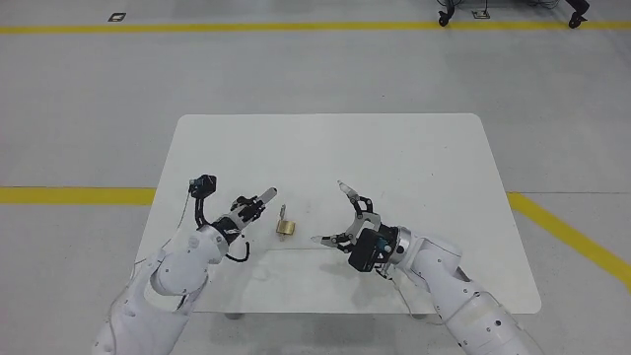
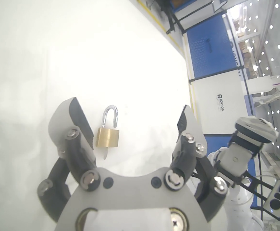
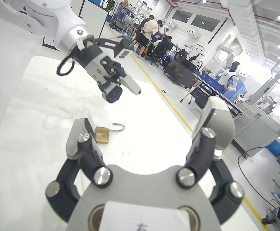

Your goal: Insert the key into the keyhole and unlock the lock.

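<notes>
Over on the left, the left gripper (image 1: 254, 202) hangs just above the white table (image 1: 424, 158), its fingers (image 2: 70, 121) spread wide and holding nothing, pointed in toward the middle of the table. Just past its tips lies the small brass padlock (image 1: 287, 226), flat on the tabletop and apart from both grippers, its silver shackle (image 2: 111, 116) pointing toward the far edge. From the right wrist view the shackle's free leg looks to stop short of the body, so it seems sprung. A thin pale sliver (image 2: 105, 154) juts from the end of the body opposite the shackle; I cannot tell whether that is the key. On the far side of the lock, the right gripper (image 1: 333, 215) hovers low over the table, jaws also splayed wide and empty, facing back toward the padlock and the other gripper.
</notes>
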`<state>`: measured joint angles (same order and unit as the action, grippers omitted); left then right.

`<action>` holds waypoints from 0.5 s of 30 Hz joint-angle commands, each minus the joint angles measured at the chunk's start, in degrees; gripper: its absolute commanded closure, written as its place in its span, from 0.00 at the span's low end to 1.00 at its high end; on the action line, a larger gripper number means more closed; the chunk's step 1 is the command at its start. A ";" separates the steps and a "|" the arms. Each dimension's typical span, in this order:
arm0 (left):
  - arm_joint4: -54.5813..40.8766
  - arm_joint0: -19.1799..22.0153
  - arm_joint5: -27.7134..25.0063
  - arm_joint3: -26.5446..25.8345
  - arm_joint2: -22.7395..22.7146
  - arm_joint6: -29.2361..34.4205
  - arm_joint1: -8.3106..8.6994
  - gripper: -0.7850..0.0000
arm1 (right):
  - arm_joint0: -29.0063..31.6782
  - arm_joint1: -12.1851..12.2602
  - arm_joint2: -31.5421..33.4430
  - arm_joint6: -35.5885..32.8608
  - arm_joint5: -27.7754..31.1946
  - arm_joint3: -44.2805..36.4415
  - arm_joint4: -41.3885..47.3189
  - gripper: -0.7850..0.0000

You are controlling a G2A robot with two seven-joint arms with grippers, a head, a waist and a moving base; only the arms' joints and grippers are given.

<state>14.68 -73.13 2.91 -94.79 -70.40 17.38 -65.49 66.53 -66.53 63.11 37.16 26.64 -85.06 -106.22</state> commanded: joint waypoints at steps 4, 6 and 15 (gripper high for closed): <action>8.43 -9.69 -3.03 -7.30 -6.29 -9.76 1.01 0.00 | 0.00 0.00 0.00 0.00 0.00 0.00 0.00 0.00; 11.49 -11.93 -3.15 -8.61 -7.35 -13.54 1.09 0.00 | 0.00 0.00 0.00 0.00 0.00 0.00 0.00 0.00; 19.06 -14.15 2.45 -5.54 -10.19 -26.46 0.54 0.00 | 0.92 0.22 5.22 -1.48 -2.61 1.27 8.59 0.00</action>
<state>33.17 -87.50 4.34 -101.20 -80.42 -7.68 -64.83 67.12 -66.52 66.46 34.87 24.22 -84.13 -99.65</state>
